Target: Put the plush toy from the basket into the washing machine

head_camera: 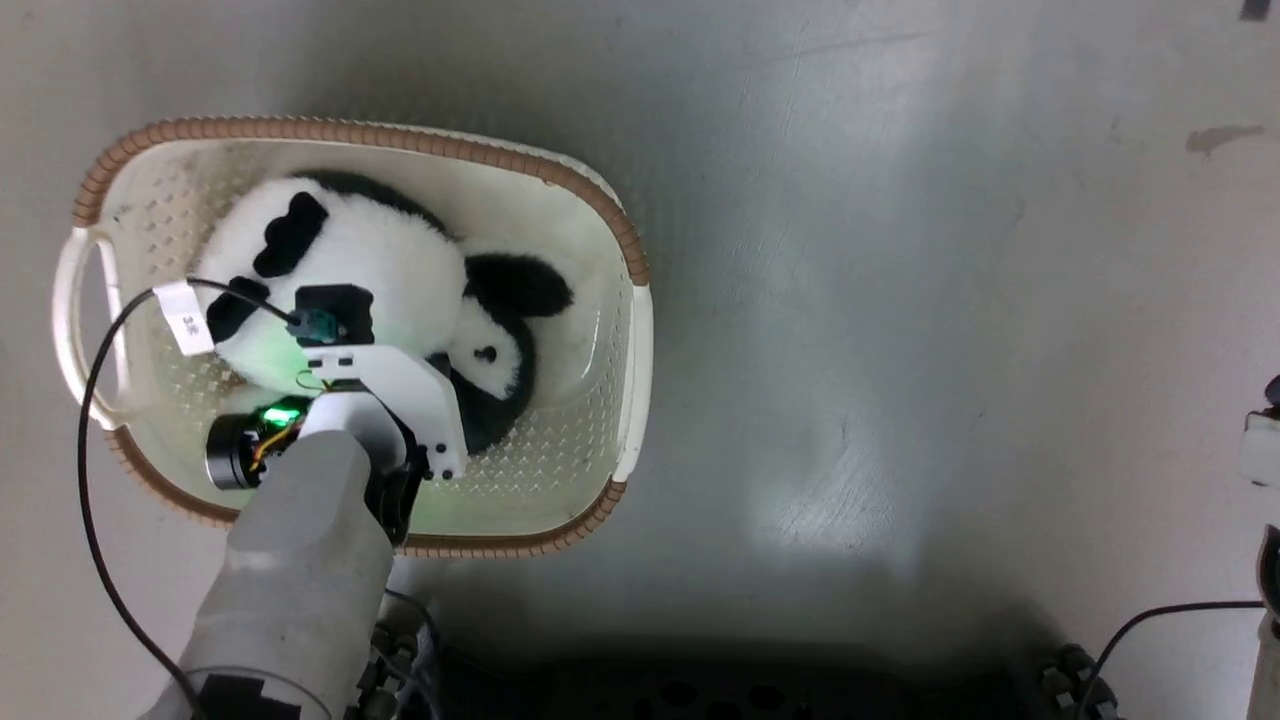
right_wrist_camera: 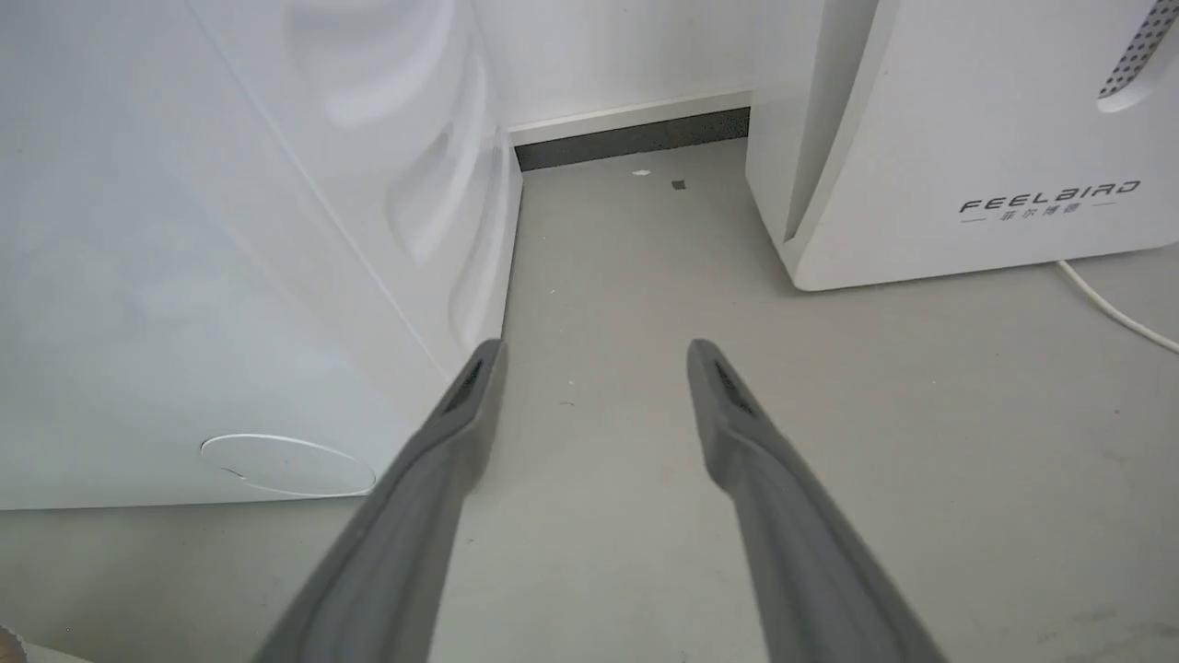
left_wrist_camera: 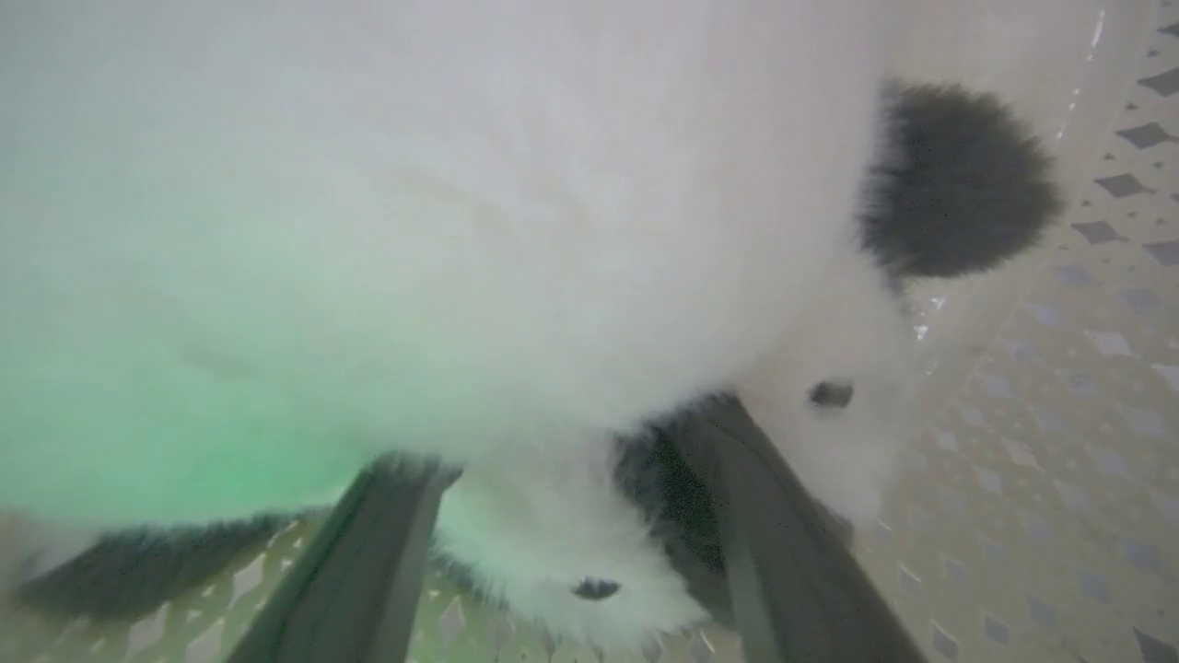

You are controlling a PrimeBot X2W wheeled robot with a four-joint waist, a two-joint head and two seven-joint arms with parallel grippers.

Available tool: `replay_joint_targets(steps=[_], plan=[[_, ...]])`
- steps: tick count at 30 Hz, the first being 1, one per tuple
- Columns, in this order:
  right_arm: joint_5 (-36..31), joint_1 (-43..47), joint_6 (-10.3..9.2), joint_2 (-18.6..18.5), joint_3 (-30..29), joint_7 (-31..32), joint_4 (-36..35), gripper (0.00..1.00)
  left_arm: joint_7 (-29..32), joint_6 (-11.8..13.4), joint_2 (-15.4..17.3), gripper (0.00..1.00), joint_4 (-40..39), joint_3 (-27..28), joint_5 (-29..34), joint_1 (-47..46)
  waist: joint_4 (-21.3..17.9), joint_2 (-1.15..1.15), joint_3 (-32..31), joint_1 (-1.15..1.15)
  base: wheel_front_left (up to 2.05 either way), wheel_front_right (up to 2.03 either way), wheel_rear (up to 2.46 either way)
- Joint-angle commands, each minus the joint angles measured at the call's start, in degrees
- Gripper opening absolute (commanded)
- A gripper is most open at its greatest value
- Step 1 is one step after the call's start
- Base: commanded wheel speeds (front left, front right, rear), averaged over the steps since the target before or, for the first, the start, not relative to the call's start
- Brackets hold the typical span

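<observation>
Forearm (head_camera: 300, 560) down into basket (head_camera: 612, 215), left gripper (left_wrist_camera: 562, 442) jaws wide astride plush toy (head_camera: 390, 250).

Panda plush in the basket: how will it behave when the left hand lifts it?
Probably floppy: the plush toy lies curled in the basket, so its head and limbs should droop once lifted. Likely light for its fluffy bulk. The long fur may compress and slip; the left hand straddles it, so a deep pinch seems safer.
</observation>
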Motion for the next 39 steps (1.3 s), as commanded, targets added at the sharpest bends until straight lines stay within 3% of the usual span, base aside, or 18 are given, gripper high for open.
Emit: replay_joint_targets(steps=[1, 6, 7, 8, 23, 39], plan=[[0.85, -1.44, 0.03, -0.01, -0.52, -0.57, -0.6, 1.0, 0.4, -0.37, -0.09, 1.0, 2.36, -0.73, -0.48, -0.69, -0.03, 0.0, 0.92, 0.0, 0.0, 0.0, 0.0], [1.67, -2.34, 0.03, -0.01, -1.27, -1.17, -0.76, 1.0, -0.7, -0.68, 0.14, 1.0, 5.31, -1.99, -1.22, -2.95, -0.05, 0.0, 2.66, 0.0, 0.0, 0.0, 0.0], [1.79, -2.53, 0.03, -0.01, -1.44, -1.29, -0.82, 1.0, -1.63, -0.72, 0.14, 0.95, 5.9, -2.5, -1.08, -3.49, -0.02, 0.0, 2.93, 0.0, 0.0, 0.0, 0.0], [1.9, -2.73, 0.03, -0.01, -1.61, -1.4, -0.92, 1.0, -1.87, -0.78, 0.06, 0.0, 6.49, -2.79, -1.22, -3.84, 0.02, 0.0, 3.15, 0.0, 0.0, 0.0, 0.0], [1.71, -1.92, 0.03, -0.01, -1.52, -1.5, 2.6, 1.0, -7.63, -2.96, -0.67, 0.0, 6.97, -4.48, -1.69, -2.76, 0.31, 0.0, -3.98, 0.0, 0.0, 0.0, 0.0], [4.02, 2.3, 0.03, -0.01, 0.9, -1.5, 10.58, 1.0, -14.81, -5.92, -0.39, 0.0, 6.65, -5.52, -2.27, 4.05, 0.91, 0.0, -22.47, 0.0, 0.0, 0.0, 0.0]])
